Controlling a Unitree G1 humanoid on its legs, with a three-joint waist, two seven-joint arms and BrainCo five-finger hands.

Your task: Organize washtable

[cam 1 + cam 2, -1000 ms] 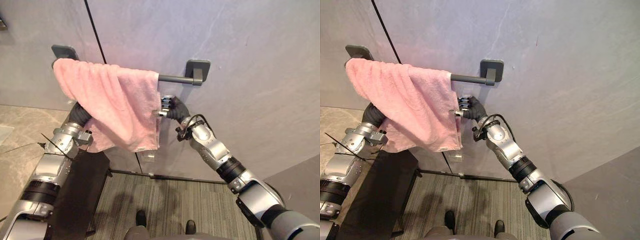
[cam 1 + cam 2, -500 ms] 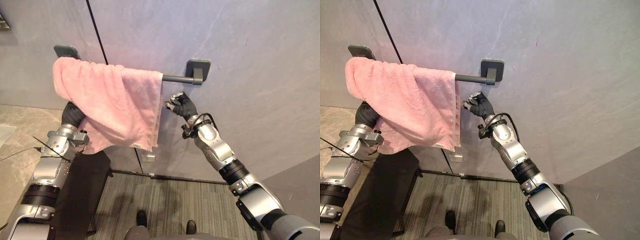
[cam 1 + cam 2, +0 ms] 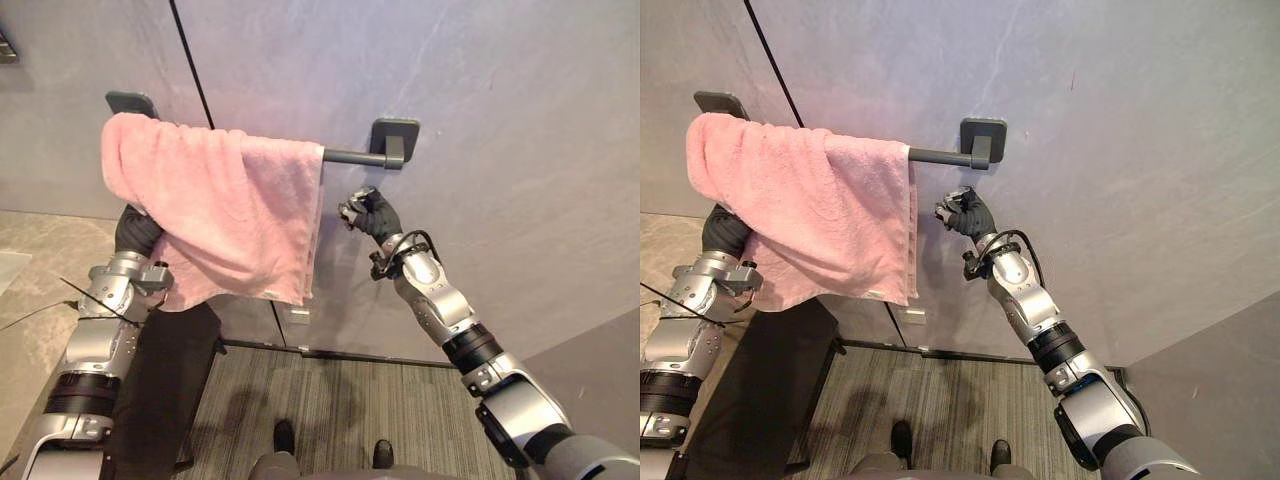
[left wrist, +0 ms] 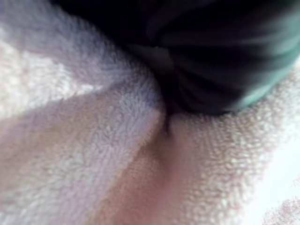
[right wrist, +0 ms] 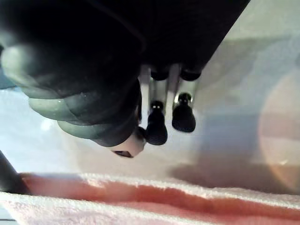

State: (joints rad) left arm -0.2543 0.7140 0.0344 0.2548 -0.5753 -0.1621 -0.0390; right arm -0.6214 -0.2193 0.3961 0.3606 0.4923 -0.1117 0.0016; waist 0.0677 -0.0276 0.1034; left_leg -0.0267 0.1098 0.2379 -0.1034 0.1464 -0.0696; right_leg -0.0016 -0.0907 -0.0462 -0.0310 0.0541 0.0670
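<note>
Finding: the grey wall (image 3: 500,100) carries the work, and the pink towel (image 3: 230,210) hangs on it over a dark rail (image 3: 350,156). The towel is crowded toward the end of the rail on my left hand's side. A bare stretch of rail runs above my right hand to the bracket (image 3: 394,135).

Left hand (image 3: 135,230): it is tucked up behind the hanging cloth. Its own wrist view shows towel pile pressed against the dark cover. I cannot tell whether the hand is apart or clamped.

Right hand (image 3: 368,212): it is just beside the towel's free side edge, below the rail and clear of the cloth. Its fingers (image 5: 156,127) are curled together and hold nothing.

Assessment: I judge the step in hand to be squaring the towel on the rail.

Recommendations:
- Bring the right hand across to the near side edge and pinch both layers together, high up and close under the rail.
- Draw the cloth sideways along the rail toward the bare stretch, not downward. Pile cloth is likely to drag, and a downward pull could slide it off.
- Lift the cloth behind with the left hand only enough to ease that drag.
- Finish by levelling the lower hem (image 3: 240,296), which hangs slanted.
</note>
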